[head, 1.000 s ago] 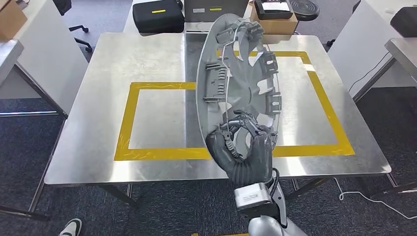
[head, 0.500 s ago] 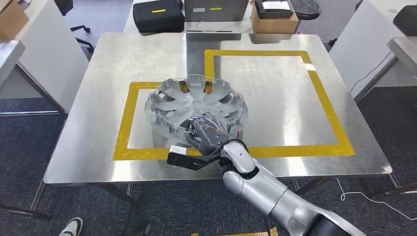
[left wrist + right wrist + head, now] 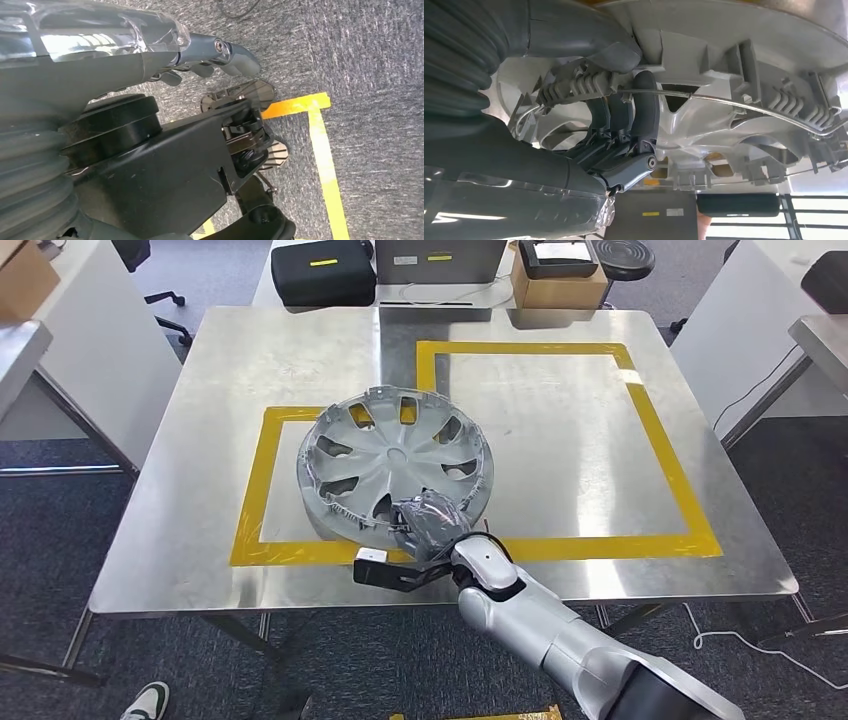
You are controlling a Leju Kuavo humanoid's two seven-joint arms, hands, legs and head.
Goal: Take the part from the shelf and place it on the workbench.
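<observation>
Silver wheel cover [image 3: 395, 465] lies face down on the steel desk [image 3: 230, 370], over the near right part of the left yellow tape square [image 3: 262, 485]. Right hand [image 3: 432, 523] grips its near rim; fingers [image 3: 644, 107] curl around a ribbed clip on the upturned back. Left hand [image 3: 210, 50] hangs above carpet; cannot tell its fingers' state.

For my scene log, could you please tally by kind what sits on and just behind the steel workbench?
Hubcap: 1, on the workbench, gripped by the right hand
Yellow tape rectangles: 2
Black case: 1
Cardboard box: 1
Dark grey box: 1
Black device on the cardboard box: 1
Total: 7
</observation>
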